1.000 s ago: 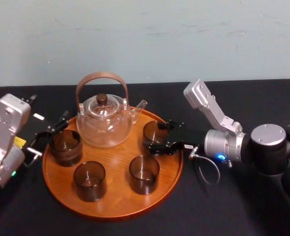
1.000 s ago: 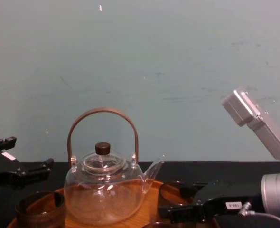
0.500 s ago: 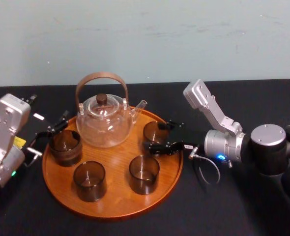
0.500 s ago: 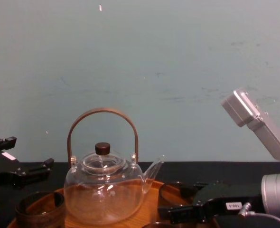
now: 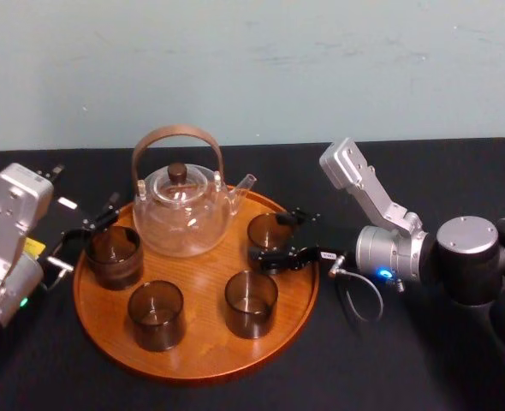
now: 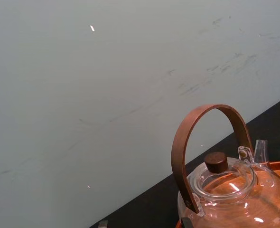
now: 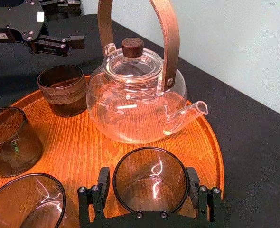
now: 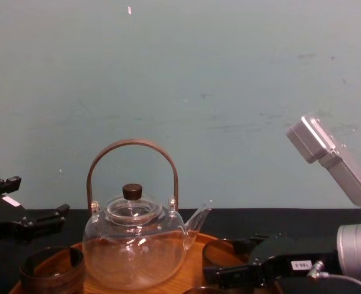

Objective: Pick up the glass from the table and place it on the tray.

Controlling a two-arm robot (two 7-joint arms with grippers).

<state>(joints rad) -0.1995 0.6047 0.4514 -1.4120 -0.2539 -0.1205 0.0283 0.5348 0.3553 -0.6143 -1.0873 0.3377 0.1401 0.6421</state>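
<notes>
A: Obstacles on tray [image 5: 197, 355]?
B: Teapot [image 5: 182, 214] at rear; four glasses [image 5: 156, 314] ringed it; right tool [image 5: 280, 236] straddled the rear-right one; left tool [image 5: 83, 235] sat at the left rim.
A: Free room?
B: Tray centre stood bare; table [image 5: 389, 368] lay open in front and right.

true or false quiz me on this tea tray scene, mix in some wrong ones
1. Four glasses stand on the tray. True.
2. The teapot lies on its side. False: it stands upright at the back of the tray.
3. The right gripper is at the glass by the spout. True.
4. The teapot's lid is off. False: the lid with its dark knob sits on the pot.
5. The left gripper holds a glass in the air. False: it is open at the tray's left edge, beside the banded glass, which stands on the tray.
</notes>
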